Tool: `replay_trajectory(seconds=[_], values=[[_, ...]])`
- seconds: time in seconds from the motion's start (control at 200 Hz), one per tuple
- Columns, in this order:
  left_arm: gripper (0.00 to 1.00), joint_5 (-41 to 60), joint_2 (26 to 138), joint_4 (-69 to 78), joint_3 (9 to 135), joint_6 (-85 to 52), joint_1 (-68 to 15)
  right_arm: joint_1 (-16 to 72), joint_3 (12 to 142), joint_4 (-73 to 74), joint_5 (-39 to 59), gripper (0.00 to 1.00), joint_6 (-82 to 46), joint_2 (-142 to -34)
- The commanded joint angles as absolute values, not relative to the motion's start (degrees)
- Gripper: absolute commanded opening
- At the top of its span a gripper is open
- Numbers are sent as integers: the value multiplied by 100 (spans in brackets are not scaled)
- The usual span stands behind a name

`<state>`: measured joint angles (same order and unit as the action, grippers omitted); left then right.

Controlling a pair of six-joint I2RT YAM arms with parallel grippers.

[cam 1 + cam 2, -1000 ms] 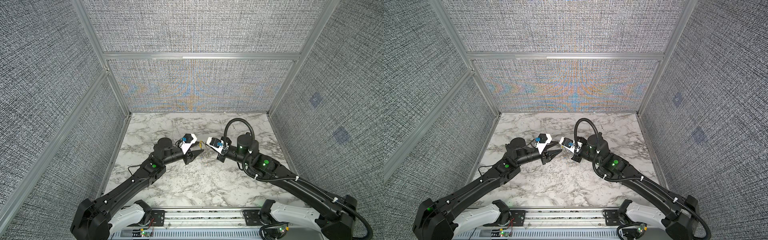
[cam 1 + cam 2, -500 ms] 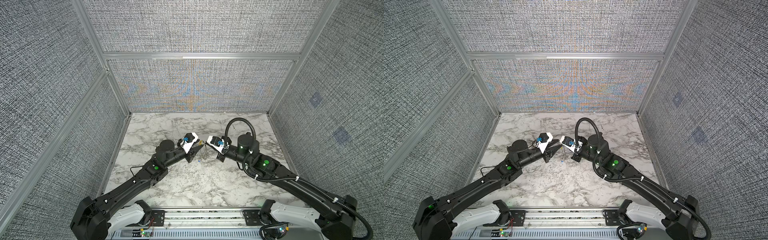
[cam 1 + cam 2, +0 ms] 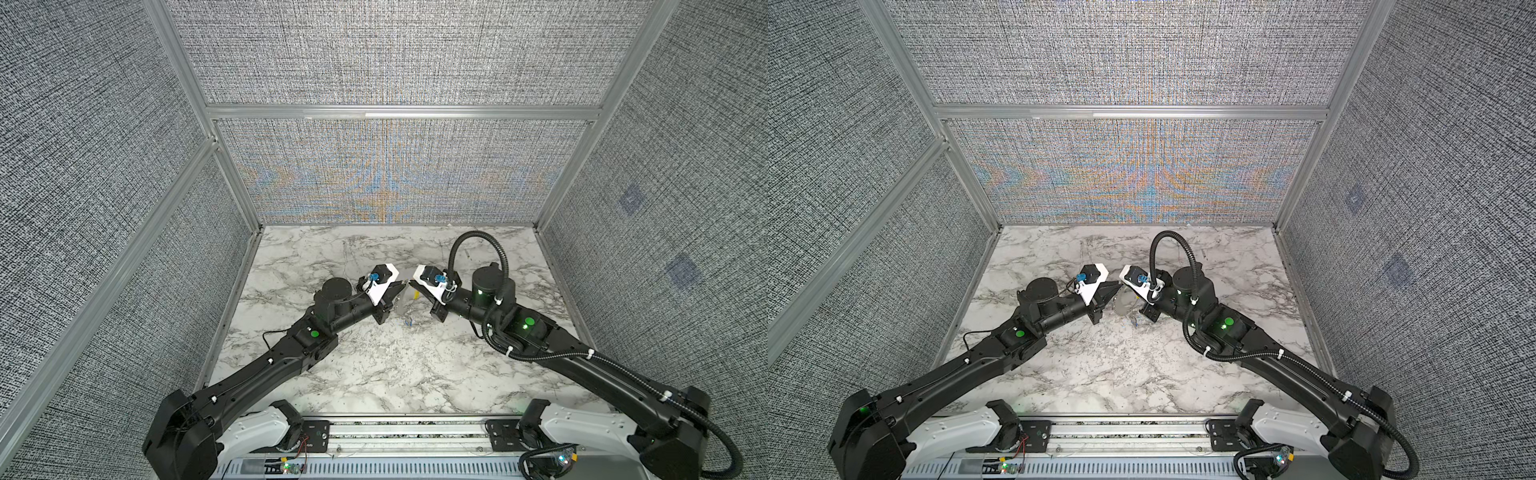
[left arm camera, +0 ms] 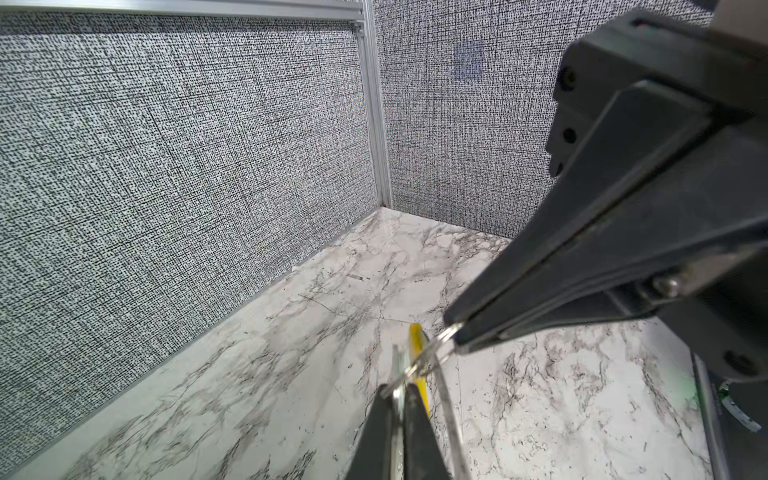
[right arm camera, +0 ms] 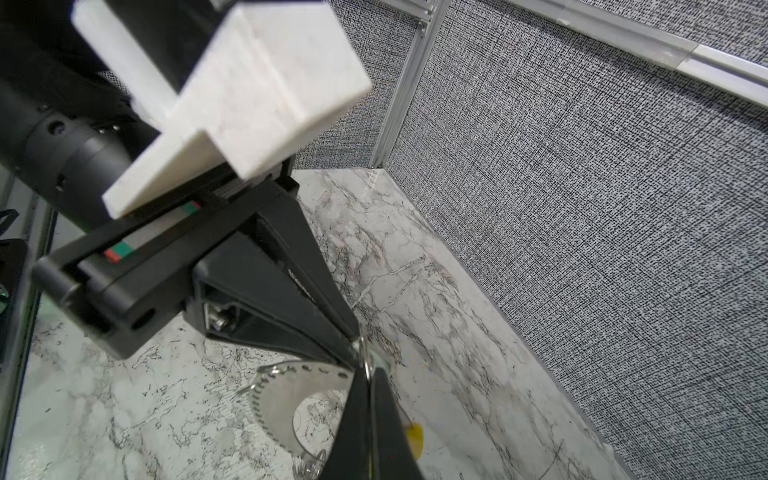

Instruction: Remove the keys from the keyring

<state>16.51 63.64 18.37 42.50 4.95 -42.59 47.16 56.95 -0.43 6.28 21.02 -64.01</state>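
Left gripper (image 4: 397, 392): jaws pressed together on the edge of the large thin grey keyring (image 5: 286, 390) with a yellow curved sleeve, seen edge-on between the fingers.
Right gripper (image 5: 369, 376): jaws likewise closed, pinching a small wire loop (image 4: 440, 338) at the keyring's top, nearly tip to tip with the left gripper.
Keyring position: hangs between both tips, above the white marble tabletop (image 3: 374, 374).
Arms: reach inward low over the tabletop, meeting mid-table in both top views.
Hard to make out: small blue-headed key (image 3: 409, 322) below the hoop, hanging or resting unclear; pale key not distinguishable; lower hoop cut off in both wrist views.
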Motion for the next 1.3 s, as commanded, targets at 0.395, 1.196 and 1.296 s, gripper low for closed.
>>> replay_trajectory(seconds=[0.395,1.196,1.296], values=[[0,1078,6370,1793,4446,1000,-4583,4728,6086,219,45,0,689,-6643],[0,832,6202,1071,3938,142,-4199,4353,5352,425,345,0,826,-6263],[0,1041,6292,723,3907,-93,-3824,4185,5001,448,462,0,874,-6149]])
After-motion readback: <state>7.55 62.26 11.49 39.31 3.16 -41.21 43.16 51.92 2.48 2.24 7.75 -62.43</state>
